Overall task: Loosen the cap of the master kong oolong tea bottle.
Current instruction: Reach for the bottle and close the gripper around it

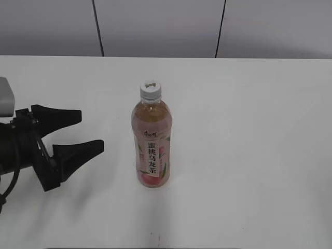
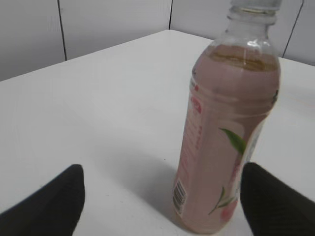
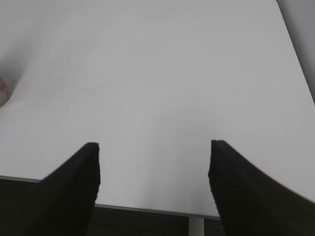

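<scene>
In the exterior view, the slim clear plastic bottle of pinkish tea (image 1: 151, 142) is seen upright near the middle of the white bench (image 1: 249, 129), with its small white ribbed cap (image 1: 150, 90) on top. The black left tool (image 1: 87, 134) is held apart, to the left of the bottle and not touching it.

In the left wrist view, the bottle (image 2: 224, 142) stands near the right-hand finger (image 2: 273, 201).

In the right wrist view, the right tool (image 3: 153, 162) is spread apart over the bare bench edge (image 3: 162, 88).
</scene>
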You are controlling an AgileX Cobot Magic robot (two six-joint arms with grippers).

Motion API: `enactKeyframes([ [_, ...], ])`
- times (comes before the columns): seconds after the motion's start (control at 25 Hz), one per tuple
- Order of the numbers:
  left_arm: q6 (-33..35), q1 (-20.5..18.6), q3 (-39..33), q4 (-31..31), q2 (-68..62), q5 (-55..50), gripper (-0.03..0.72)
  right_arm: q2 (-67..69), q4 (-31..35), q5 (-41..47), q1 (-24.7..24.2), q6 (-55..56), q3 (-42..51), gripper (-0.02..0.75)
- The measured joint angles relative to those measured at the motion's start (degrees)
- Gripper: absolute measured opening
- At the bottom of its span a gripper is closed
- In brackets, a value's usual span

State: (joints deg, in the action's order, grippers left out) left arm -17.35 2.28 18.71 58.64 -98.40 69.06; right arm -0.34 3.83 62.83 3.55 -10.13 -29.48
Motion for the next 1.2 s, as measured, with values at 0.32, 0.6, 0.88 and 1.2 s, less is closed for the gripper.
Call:
enactKeyframes([
  [0.32, -0.05, 7.31, 2.19, -0.33, 0.0, 0.06, 0.599, 0.0, 0.0, 0.0, 0.0, 0.0, 0.0, 0.524],
  [0.6, -0.05, 14.12, 2.8, -10.8, 0.0, 0.21, 0.599, 0.0, 0.0, 0.0, 0.0, 0.0, 0.0, 0.524],
  [0.88, -0.05, 15.68, 3.38, -13.12, -0.56, 0.21, 0.595, 0.0, 0.0, 0.0, 0.0, 0.0, 0.0, 0.524],
  [1.2, -0.05, 19.48, 8.86, -13.08, -6.97, 0.21, 0.595, 0.0, 0.0, 0.0, 0.0, 0.0, 0.0, 0.524],
])
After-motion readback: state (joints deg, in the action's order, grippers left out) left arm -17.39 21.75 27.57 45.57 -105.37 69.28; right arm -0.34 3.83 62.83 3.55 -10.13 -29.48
